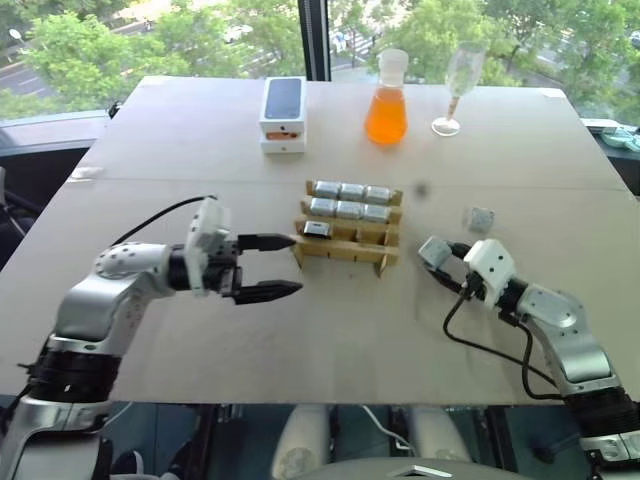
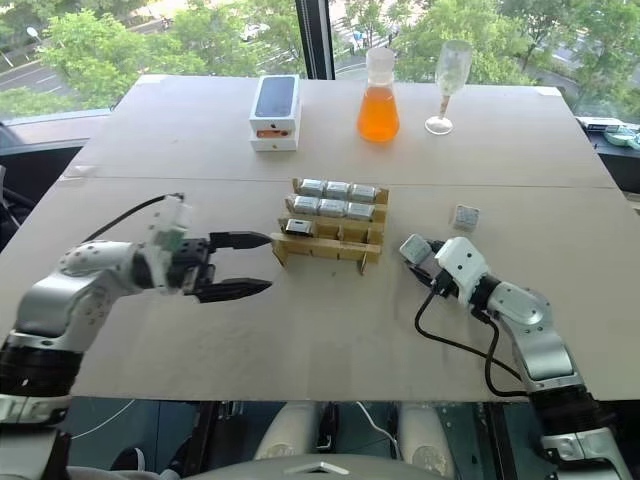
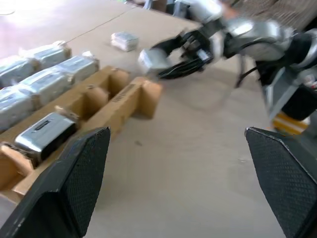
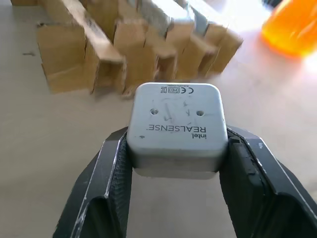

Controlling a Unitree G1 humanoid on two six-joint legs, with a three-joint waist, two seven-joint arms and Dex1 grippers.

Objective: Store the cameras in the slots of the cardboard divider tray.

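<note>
Cardboard divider tray: mid-table; back two rows hold three cameras each, front row holds one at its left end.
Right gripper: clamped on a grey camera, just right of the tray.
Left gripper: fingers wide apart, beside the tray's left end.
Loose camera: on the table, further right.

- The left gripper points right, roughly level, its two black fingers spread wide with nothing between them.
- The right gripper points toward the far left, fingers clamped on a camera.
</note>
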